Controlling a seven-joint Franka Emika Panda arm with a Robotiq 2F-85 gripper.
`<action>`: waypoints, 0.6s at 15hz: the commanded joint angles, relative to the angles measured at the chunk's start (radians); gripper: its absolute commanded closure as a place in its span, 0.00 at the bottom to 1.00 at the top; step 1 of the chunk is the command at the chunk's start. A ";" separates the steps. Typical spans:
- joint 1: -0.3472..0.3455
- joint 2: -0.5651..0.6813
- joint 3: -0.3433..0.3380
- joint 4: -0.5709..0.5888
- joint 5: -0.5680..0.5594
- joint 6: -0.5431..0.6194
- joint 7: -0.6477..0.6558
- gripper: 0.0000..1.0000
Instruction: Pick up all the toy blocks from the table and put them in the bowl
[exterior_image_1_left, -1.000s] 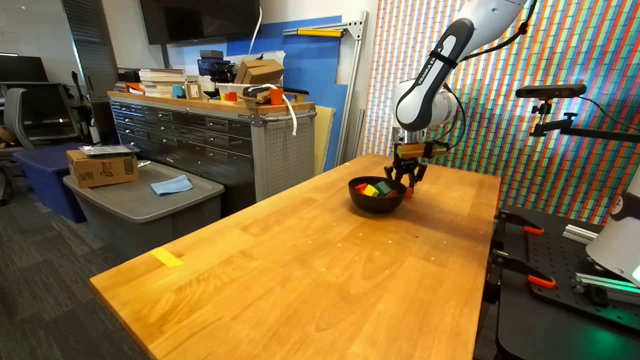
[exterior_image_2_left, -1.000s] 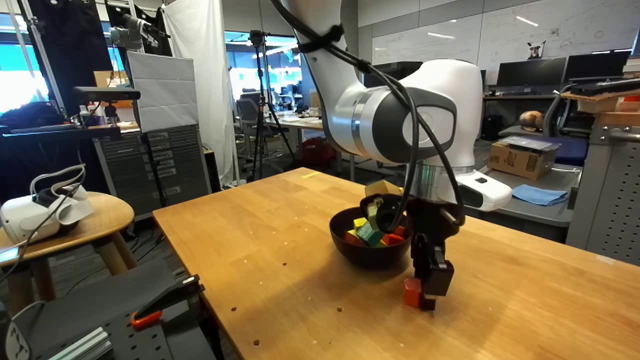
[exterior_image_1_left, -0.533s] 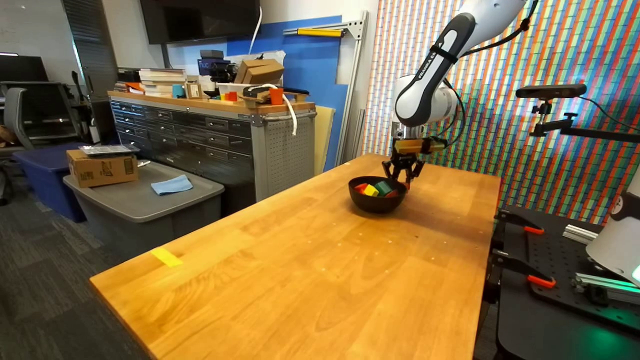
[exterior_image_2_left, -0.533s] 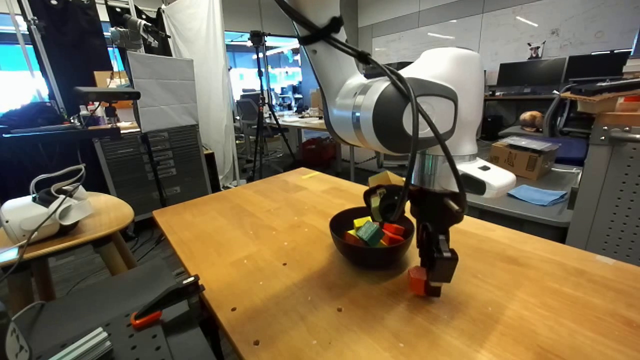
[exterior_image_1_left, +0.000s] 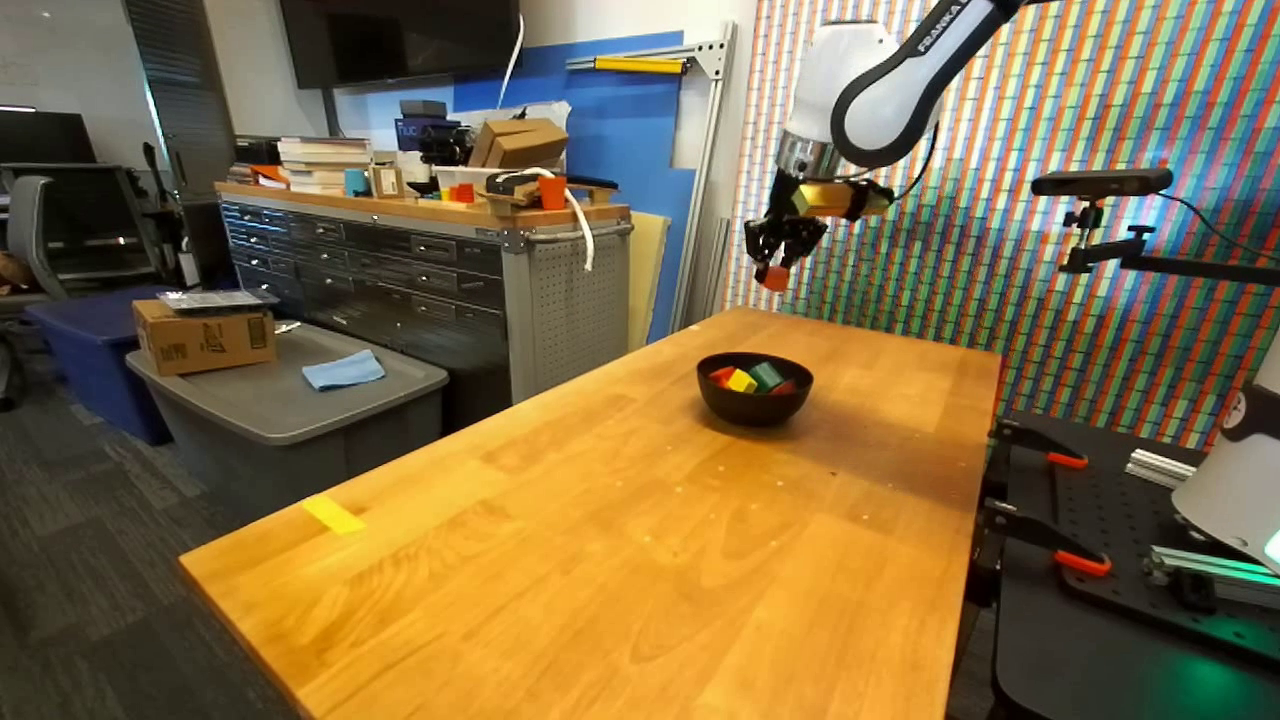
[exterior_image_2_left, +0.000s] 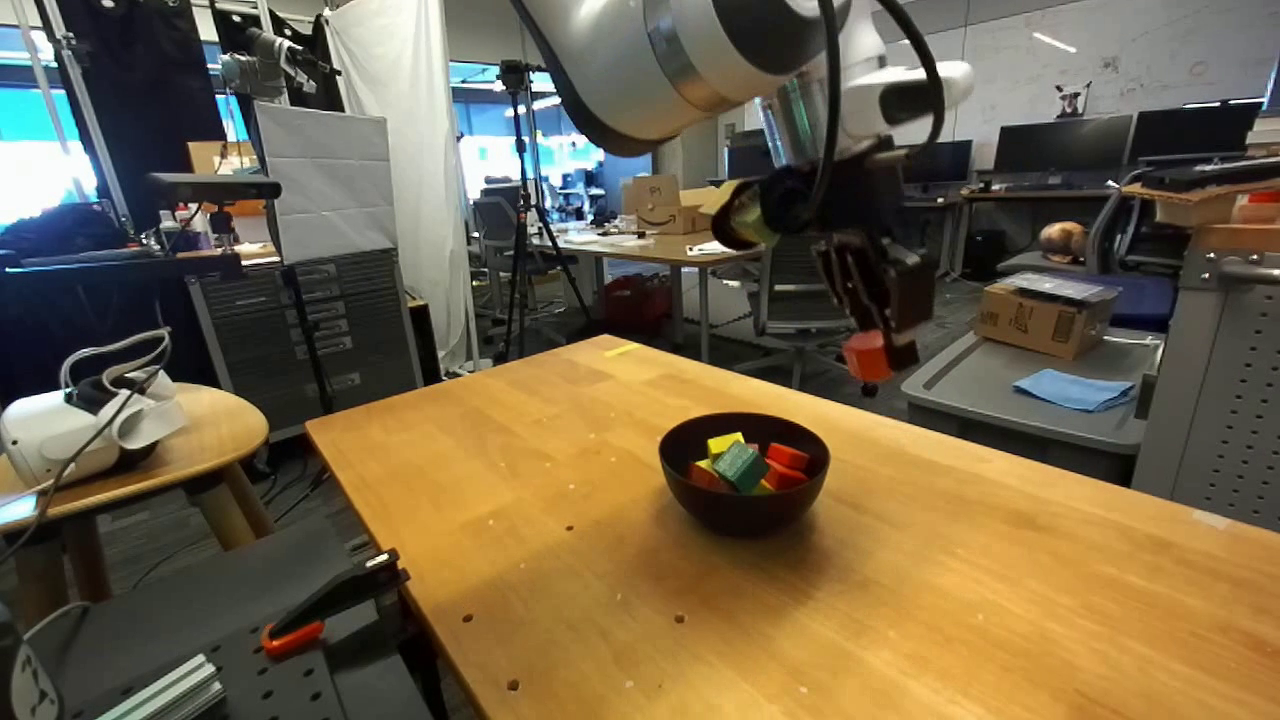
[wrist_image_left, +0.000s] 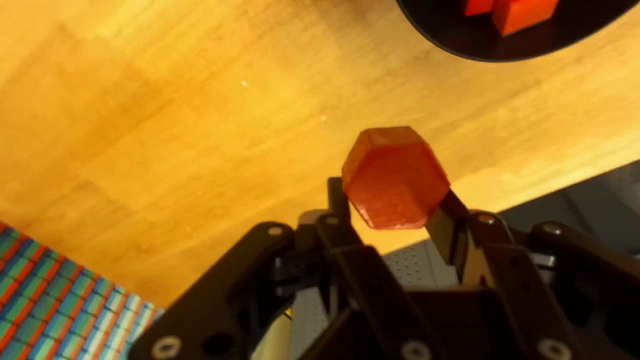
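In an exterior view, the claw (exterior_image_1_left: 772, 269) is rising from the tabletop (exterior_image_1_left: 620, 560), no longer reaching down just beyond the bowl (exterior_image_1_left: 752, 408), and it is bringing a red block (exterior_image_1_left: 775, 281) up with it; the bowl is staying in place, holding red, yellow and green blocks (exterior_image_1_left: 766, 377). In an exterior view, the red block (exterior_image_2_left: 865, 357) is now hanging tilted in the air, above and to the right of the bowl (exterior_image_2_left: 745, 512), instead of sitting low over the tabletop. In the wrist view, the two fingers (wrist_image_left: 338, 197) are gripping the red block (wrist_image_left: 397, 187) from left and right, while the bowl (wrist_image_left: 487, 56) is showing only partly, well apart at the right. For the task, the pick is probably succeeding and the carry is beginning: the block is not yet hanging over the bowl, so the claw is likely needing to swing across before releasing. With several blocks already resting inside, the work is seemingly nearing its end, though a piece dropped on that heap could be rolling off.
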 joint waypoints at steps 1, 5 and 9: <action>0.013 -0.052 0.075 0.002 -0.209 0.015 0.122 0.84; 0.010 0.051 0.167 0.081 -0.263 -0.044 0.186 0.84; 0.033 0.171 0.146 0.155 -0.311 -0.114 0.255 0.84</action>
